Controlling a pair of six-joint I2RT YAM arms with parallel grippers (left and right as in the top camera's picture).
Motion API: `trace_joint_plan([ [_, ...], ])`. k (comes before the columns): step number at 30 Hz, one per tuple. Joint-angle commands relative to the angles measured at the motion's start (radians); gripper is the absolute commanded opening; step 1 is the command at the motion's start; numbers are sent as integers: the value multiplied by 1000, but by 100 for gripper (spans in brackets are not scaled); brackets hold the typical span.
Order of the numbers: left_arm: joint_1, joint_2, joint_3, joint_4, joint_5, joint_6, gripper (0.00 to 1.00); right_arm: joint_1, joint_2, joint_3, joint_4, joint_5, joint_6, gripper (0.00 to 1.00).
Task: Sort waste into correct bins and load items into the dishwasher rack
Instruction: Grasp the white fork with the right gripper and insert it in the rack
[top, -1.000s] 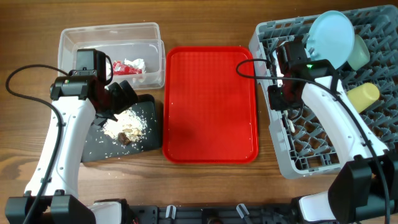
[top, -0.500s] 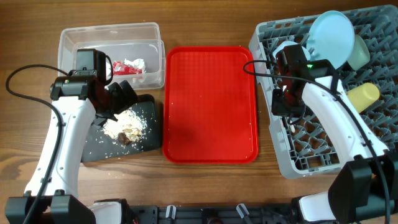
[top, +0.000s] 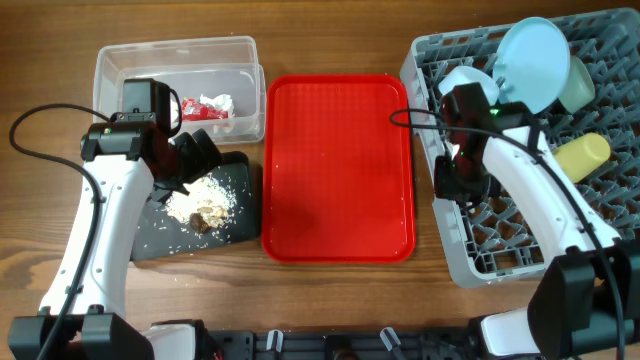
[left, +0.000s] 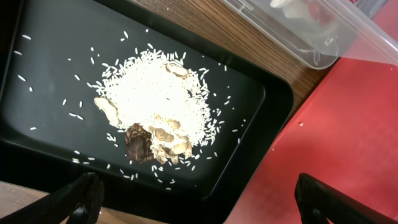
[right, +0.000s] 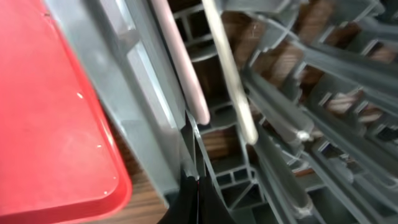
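Whitish rice scraps with brown lumps (left: 155, 106) lie in the black tray (left: 37, 74), also seen from overhead (top: 205, 198). My left gripper (left: 202, 208) is open and empty above the tray's far side, seen from overhead (top: 195, 155). The red wrapper (top: 195, 108) and white tissue (top: 218, 102) lie in the clear tub (top: 120, 65). My right gripper (right: 196, 199) is shut with nothing between its fingers, at the grey rack's left edge (top: 455, 185). Two white utensil handles (right: 186, 81) lie in the rack (top: 520, 250). The pale blue plate (top: 535, 60), mint bowl (top: 582, 85) and yellow cup (top: 585, 152) stand in the rack.
The flat red serving tray (top: 340, 165) lies between the black tray and the rack, with nothing on it. Its corner shows in the right wrist view (right: 50, 124). Cables run from both arms over the table.
My right gripper has moved along the rack's left edge toward the table's front. The left arm has not moved.
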Motion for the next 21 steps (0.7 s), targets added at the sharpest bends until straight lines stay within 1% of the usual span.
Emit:
trace_joint_plan([
  [1,5,-16,3,-1,-12,-3,100,2,11,-22,45,-43,8,4],
  [7,5,-16,3,-1,-13,-2,100,1,11,-18,123,-66,6,4],
  [14,5,-16,3,-2,-12,-2,100,1,-3,-14,118,-65,4,5],
  [15,3,-16,3,-5,-3,-2,100,-2,-20,-3,118,-65,5,9],
  [16,-1,-18,3,-3,11,2,100,-9,-44,17,118,-65,5,17],
  [17,-13,-20,3,14,11,24,100,-31,-84,56,125,-65,5,34],
  [19,-43,-21,3,57,27,104,100,-69,-132,116,148,-66,0,52],
  [20,-69,-21,3,90,45,157,100,-84,-147,139,165,-80,-24,62],
  [21,-104,-20,3,130,56,215,100,-105,-166,170,209,-167,-125,64],
])
